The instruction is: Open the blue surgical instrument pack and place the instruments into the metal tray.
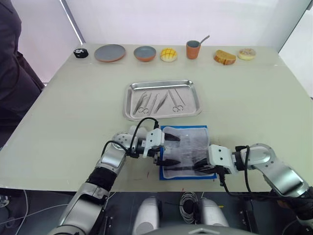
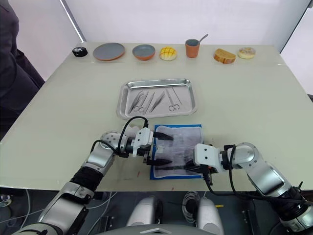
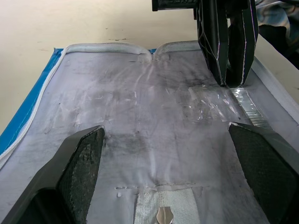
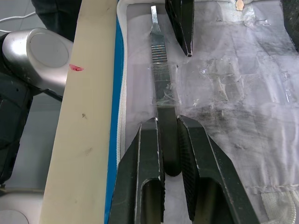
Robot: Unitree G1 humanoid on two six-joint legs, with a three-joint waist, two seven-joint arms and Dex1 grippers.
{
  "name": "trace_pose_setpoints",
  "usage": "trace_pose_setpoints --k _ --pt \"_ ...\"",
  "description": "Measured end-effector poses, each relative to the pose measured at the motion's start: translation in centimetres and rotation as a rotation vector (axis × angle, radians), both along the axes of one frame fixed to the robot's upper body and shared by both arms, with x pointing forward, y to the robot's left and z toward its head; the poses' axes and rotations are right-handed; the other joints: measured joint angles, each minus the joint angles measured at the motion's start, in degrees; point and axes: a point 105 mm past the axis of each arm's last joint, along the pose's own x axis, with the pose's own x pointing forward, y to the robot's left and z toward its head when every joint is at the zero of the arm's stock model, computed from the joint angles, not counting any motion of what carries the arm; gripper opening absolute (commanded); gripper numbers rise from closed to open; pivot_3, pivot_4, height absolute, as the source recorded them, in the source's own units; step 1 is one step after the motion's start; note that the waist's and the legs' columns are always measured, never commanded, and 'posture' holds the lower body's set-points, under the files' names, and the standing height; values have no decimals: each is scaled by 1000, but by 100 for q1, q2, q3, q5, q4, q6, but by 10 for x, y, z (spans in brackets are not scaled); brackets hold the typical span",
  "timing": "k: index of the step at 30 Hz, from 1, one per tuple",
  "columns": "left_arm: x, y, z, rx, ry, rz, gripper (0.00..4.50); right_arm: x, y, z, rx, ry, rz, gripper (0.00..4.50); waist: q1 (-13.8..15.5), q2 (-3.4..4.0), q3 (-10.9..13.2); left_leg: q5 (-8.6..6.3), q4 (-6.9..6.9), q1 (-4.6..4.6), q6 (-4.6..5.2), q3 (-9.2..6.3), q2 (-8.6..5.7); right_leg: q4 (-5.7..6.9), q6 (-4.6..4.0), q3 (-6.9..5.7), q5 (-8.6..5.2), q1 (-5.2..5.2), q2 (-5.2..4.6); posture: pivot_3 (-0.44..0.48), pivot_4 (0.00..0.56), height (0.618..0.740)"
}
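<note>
Right pincer (image 4: pixel 167 154) pinching slim steel tool (image 4: pixel 161 84) on pack (image 1: pixel 186 152): stiff, light, slippery; best gripped mid-handle. Left pincer (image 3: pixel 166 172) spread. Tray (image 1: pixel 162 115) at 12 o'clock.

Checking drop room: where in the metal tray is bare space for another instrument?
The metal tray is bare at its right end, beyond the scissors, and along its near rim. Its left and middle are crowded with instruments. The right claw grips a flat tool on the pack.
</note>
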Motion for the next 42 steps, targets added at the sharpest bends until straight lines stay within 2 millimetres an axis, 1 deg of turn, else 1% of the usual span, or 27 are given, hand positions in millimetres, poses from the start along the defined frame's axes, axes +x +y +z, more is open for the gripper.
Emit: trace_pose_setpoints --k 8,21,39,42 --pt "1 -2 0 -4 0 8 4500 1 -1 5 -15 21 -10 67 4 1 1 0 1 -4 0 1 0 0 0 0 0 -1 -1 0 150 740" --pt "0 -7 0 -9 1 5 4500 7 -8 27 -109 -21 4 67 9 7 8 0 3 -14 0 -3 -2 -1 0 1 0 -6 -1 0 150 740" --pt "2 -8 0 -8 -1 10 4500 11 -24 36 -200 -63 34 67 14 8 9 0 3 -15 0 -3 -2 -3 0 1 0 -6 -2 0 150 740" --pt "2 -8 0 -8 -1 9 4500 12 -33 40 -225 -80 38 67 17 9 9 0 3 -16 0 -3 -3 -4 0 1 0 -6 -2 0 150 740"
